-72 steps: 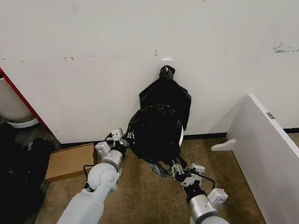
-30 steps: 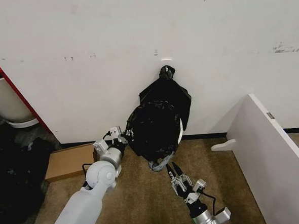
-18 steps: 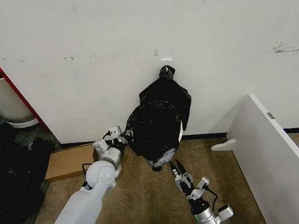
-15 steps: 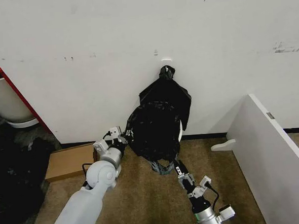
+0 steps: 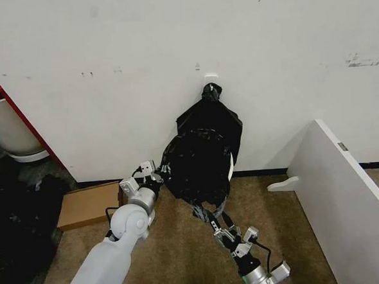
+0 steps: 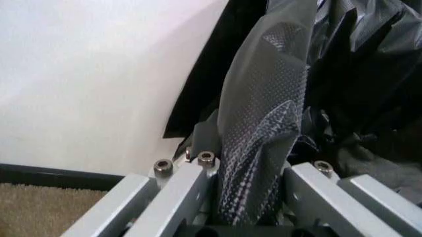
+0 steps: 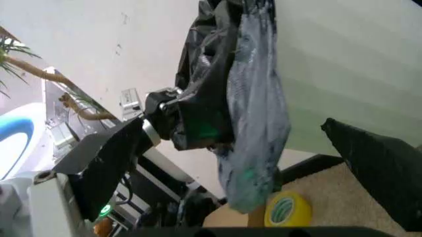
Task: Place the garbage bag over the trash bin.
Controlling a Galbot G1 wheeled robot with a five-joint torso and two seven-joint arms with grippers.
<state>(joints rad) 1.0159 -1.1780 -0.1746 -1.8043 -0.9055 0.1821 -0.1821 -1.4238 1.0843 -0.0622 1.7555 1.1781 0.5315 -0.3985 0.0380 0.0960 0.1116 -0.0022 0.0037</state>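
The garbage bag (image 5: 200, 164) hangs over the trash bin (image 5: 229, 168) on the floor by the wall, with the left tool (image 5: 158, 175) clenched on its edge, while the right tool (image 5: 219, 225) sits just below the bag's bottom, wide open, not pinching it.

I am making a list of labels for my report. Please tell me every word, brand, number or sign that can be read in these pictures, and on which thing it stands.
None can be read.
Yellow tape roll: a green round label, print too blurred to read.
White panel: a small tag, too small to read.
Garbage bag and wall: no text, only scuff marks on the wall.
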